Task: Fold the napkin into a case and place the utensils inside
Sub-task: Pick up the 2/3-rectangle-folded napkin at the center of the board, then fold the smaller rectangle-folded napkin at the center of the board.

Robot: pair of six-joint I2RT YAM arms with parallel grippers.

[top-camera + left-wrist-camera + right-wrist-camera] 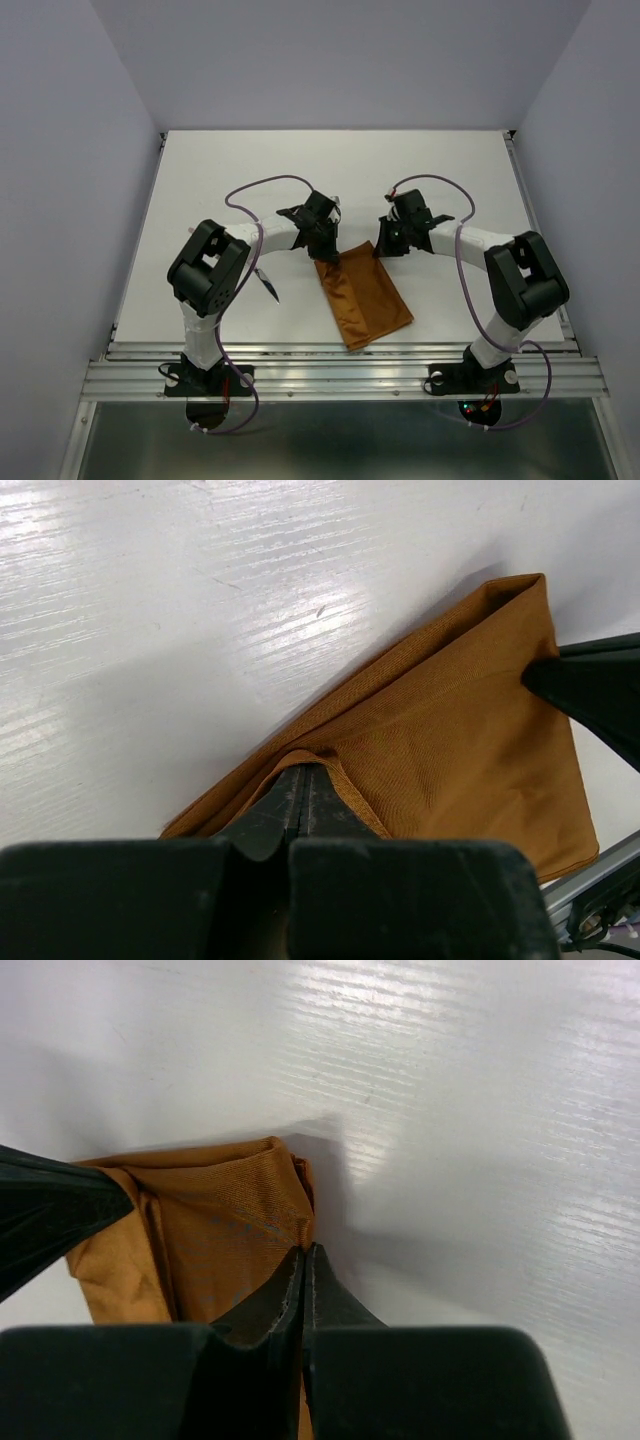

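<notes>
Holds the napkin [365, 292] by its two far corners, one gripper to each, likely to carry the right one over for the next fold toward a case. Takes the corners in turn, left first, by the look of it, to keep the cloth square and stop the layers sliding apart.

Lies already folded to a long strip, flat on the table [240, 170], slanting from between the arms toward the near edge. Shows no open pocket yet.

Clamps the far-left corner with the left gripper [305, 778]: jaws closed, no gap showing, a hemmed lip of cloth caught between the tips.

Clamps the far-right corner with the right gripper [303, 1257]: jaws closed tight, tips meeting right at the edge of a stack of layers, cloth seemingly nipped there. Hard to tell from the wrist view: all layers caught, or only the top ones.

Leaves a slender dark-tipped piece [268, 284] on the table beside the left arm, perhaps a utensil; too small to be sure.

Calls for a steady hold by the left gripper while the right moves its corner, to avoid skewing the strip with a one-sided pull.
</notes>
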